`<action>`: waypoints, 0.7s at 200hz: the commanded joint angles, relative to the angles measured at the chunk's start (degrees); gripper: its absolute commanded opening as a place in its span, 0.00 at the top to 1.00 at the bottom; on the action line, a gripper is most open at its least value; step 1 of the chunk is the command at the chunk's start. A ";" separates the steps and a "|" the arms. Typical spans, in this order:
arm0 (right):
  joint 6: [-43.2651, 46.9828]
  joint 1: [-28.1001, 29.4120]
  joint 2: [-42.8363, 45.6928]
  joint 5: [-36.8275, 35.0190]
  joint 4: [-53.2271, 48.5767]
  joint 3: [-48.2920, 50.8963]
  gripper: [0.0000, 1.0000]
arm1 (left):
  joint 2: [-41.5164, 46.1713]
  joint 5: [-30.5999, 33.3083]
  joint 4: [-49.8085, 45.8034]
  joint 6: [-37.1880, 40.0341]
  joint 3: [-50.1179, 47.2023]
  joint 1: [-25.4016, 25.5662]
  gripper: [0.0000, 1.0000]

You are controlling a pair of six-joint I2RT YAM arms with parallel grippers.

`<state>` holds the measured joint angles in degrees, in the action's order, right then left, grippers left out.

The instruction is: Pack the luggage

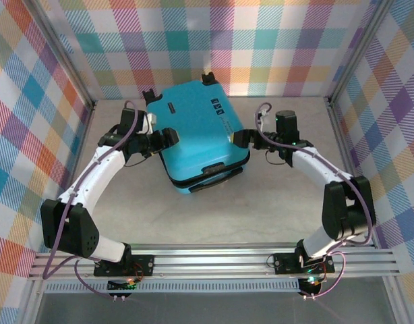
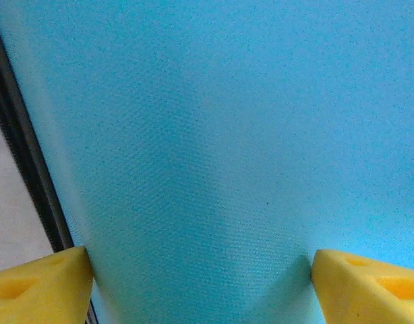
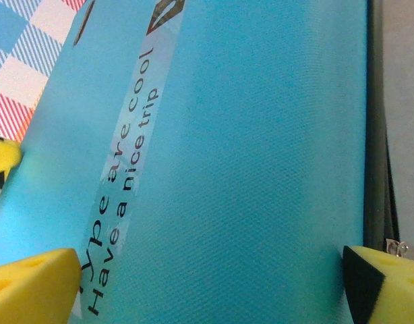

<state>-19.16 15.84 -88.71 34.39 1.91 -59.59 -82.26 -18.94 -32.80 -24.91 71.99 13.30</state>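
**A:** As seen from above, where does the luggage (image 1: 197,131) lie?

**B:** Item: luggage, turquoise, shut. Flat on the tabletop (image 1: 274,216), mid-rear, skewed. Small dark labels (image 1: 214,106) on the lid, too small to read. Left jaws at its left edge, right jaws at its right edge.

**A:** Left wrist?

**B:** Plain turquoise shell, with the black zipper band (image 2: 28,169) at left. Jaws wide, the yellow pads (image 2: 38,287) far apart and the shell close ahead between them.

**A:** Right wrist?

**B:** Clear strip (image 3: 126,182), black lettering: "Have a nice trip". The line above ends "…ype are cool", its start hidden. Jaws wide, the shell between the pads.
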 commanded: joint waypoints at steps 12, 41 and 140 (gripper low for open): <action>-2.36 9.74 5.40 9.35 -1.71 3.57 0.04 | -0.58 -2.94 0.51 4.19 5.49 0.36 0.18; -5.97 12.55 9.21 8.91 2.30 8.36 0.03 | -2.93 -3.73 0.95 4.43 7.62 -1.66 0.18; -6.80 15.45 6.21 6.79 4.72 5.18 0.04 | -16.32 -6.25 1.91 5.09 20.08 -10.48 0.19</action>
<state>-24.86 29.71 -79.55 34.72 2.02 -51.22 -95.83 -18.68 -35.51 -19.66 87.46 2.79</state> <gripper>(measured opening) 0.961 0.816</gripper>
